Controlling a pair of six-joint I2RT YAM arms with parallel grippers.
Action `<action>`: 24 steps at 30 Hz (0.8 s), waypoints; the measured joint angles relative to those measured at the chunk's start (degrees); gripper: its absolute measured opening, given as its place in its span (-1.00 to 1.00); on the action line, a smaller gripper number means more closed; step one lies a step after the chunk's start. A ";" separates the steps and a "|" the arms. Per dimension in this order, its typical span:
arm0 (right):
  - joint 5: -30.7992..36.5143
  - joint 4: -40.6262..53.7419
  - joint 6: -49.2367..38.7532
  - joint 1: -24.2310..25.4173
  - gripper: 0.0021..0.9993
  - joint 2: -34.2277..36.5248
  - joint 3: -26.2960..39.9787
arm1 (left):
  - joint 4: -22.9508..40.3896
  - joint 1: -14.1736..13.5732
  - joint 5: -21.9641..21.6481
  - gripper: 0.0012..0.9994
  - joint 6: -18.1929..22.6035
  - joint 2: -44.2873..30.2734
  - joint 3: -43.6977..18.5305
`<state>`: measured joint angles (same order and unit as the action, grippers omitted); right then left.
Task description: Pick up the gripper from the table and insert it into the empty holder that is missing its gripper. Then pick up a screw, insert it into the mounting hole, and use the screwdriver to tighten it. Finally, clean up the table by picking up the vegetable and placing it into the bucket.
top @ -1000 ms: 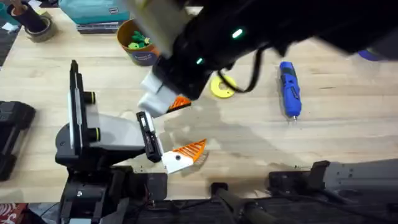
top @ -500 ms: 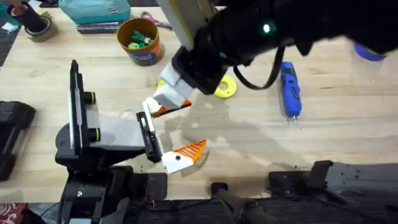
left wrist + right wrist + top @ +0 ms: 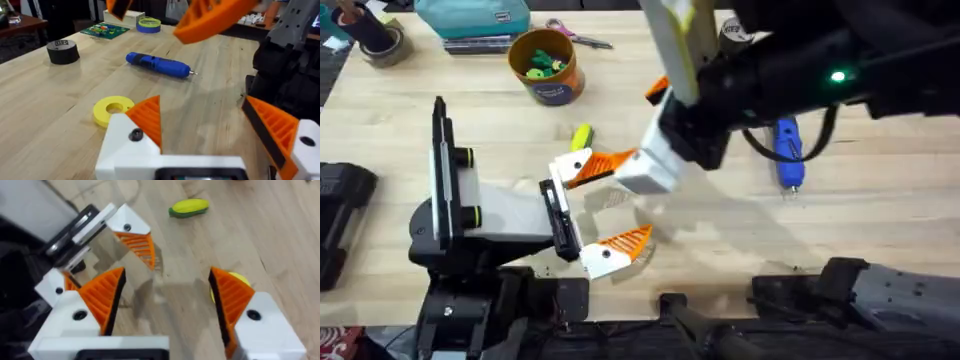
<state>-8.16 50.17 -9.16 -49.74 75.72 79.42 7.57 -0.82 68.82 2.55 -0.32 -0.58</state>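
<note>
Findings, taken from the overhead view.

The right gripper [image 3: 166, 280] is hovering with its fingers spread apart and holding nothing, just at 3 o'clock of the left gripper [image 3: 200, 105], whose fingers are also standing apart. The small orange fingertip [image 3: 147, 120] appears to be sitting on the white mount [image 3: 120, 145] of the left gripper's far finger. The vegetable [image 3: 582, 135] is lying on the table [image 3: 880, 230] at 12 o'clock of that mount. The bucket [image 3: 545, 65] is standing at 11 o'clock of the vegetable, and the screwdriver [image 3: 785, 150] is lying well off at 3 o'clock.

Risks: the two grippers are working very close together. Any sideways drift of the right one is likely to knock the orange fingertip off its mount if no screw is securing it. A low sweep is also risking a push on the vegetable.

Unclear: the mount is showing a dark spot in the left wrist view, and I cannot tell whether it is a screw or an open hole. I am finding no loose screw. The right arm is covering part of the table overhead.
</note>
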 joint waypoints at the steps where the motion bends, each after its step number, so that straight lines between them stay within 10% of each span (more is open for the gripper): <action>1: -1.78 -0.07 -2.01 0.92 0.99 -0.72 -0.97 | 0.00 0.00 0.00 0.97 0.00 0.00 0.00; 24: -34.01 -2.17 -42.29 27.97 0.99 -12.39 -23.78 | 0.00 0.00 0.00 0.97 0.00 0.00 0.00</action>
<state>-42.17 48.00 -51.45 -21.76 63.33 55.64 7.57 -0.82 68.82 2.55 -0.32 -0.58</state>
